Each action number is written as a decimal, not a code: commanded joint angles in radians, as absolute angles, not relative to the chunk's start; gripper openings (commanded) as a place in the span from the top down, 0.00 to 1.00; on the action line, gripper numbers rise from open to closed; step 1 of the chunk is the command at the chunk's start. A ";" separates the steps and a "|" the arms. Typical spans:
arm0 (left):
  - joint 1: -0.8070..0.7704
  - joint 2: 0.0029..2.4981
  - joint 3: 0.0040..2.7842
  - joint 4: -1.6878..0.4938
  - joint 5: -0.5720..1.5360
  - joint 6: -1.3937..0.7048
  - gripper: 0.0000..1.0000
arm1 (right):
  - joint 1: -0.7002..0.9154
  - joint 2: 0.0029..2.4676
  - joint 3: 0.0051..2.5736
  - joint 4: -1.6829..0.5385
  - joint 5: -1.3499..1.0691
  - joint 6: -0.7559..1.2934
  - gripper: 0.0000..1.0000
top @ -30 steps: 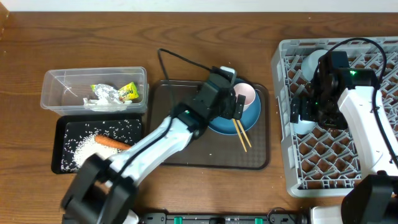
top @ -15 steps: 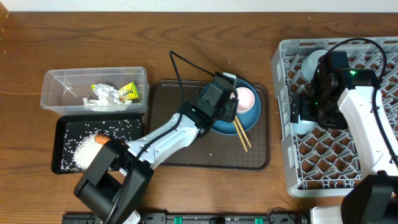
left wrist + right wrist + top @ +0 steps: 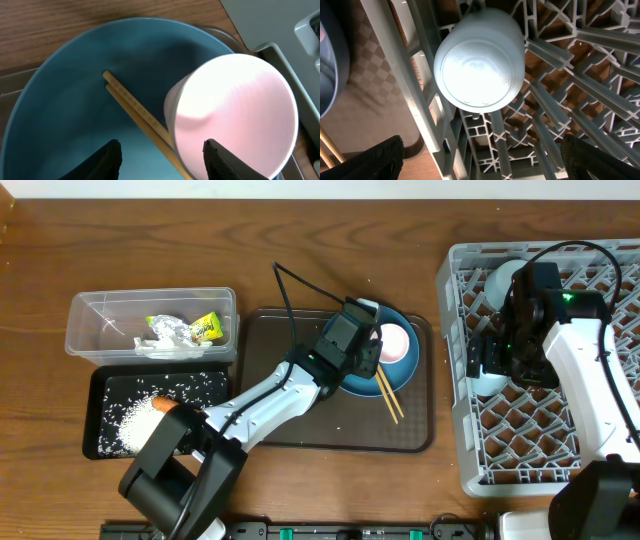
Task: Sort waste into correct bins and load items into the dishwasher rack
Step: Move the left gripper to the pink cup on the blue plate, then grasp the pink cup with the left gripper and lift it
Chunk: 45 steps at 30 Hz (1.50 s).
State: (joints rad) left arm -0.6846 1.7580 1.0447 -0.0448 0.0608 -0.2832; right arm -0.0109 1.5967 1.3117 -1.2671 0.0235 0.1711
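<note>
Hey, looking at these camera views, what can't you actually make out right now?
- Tips of the left gripper: covered by the left arm overhead, though in sight near the bottom of the left wrist view.
- Carrot: overhead, mostly hidden behind the left arm's elbow.
- Dishwasher rack: overhead, its right side is cut off by the frame edge.

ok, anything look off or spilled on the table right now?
No obvious spill or damage. Only untidy bit: the chopsticks lie slanted across the blue plate, one end poking over its rim onto the brown tray, with the pink cup sitting on the same plate.
</note>
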 commanded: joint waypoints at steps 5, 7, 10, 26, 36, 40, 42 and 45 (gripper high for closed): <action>-0.687 1.751 1.048 -0.039 0.072 -0.274 0.55 | -0.019 1.599 1.306 -1.267 0.034 0.167 0.01; -0.687 1.751 1.047 -0.037 0.072 -0.274 0.60 | -0.019 1.599 1.306 -1.267 0.034 0.167 0.01; -0.687 1.751 1.047 -0.036 0.071 -0.274 0.62 | -0.019 1.599 1.306 -1.267 0.034 0.167 0.01; -0.686 1.750 1.048 -0.027 0.071 -0.274 0.85 | -0.019 1.599 1.306 -1.267 0.034 0.167 0.01; -0.686 1.750 1.048 -0.029 0.072 -0.319 0.85 | -0.019 1.599 1.306 -1.267 0.034 0.167 0.01; -0.686 1.750 1.048 -0.033 0.106 -0.327 0.83 | -0.019 1.599 1.306 -1.267 0.034 0.167 0.01; -0.686 1.750 1.048 -0.033 0.126 -0.327 0.79 | -0.019 1.599 1.306 -1.267 0.034 0.167 0.01; -0.686 1.750 1.048 -0.036 0.150 -0.327 0.78 | -0.019 1.599 1.306 -1.267 0.034 0.167 0.01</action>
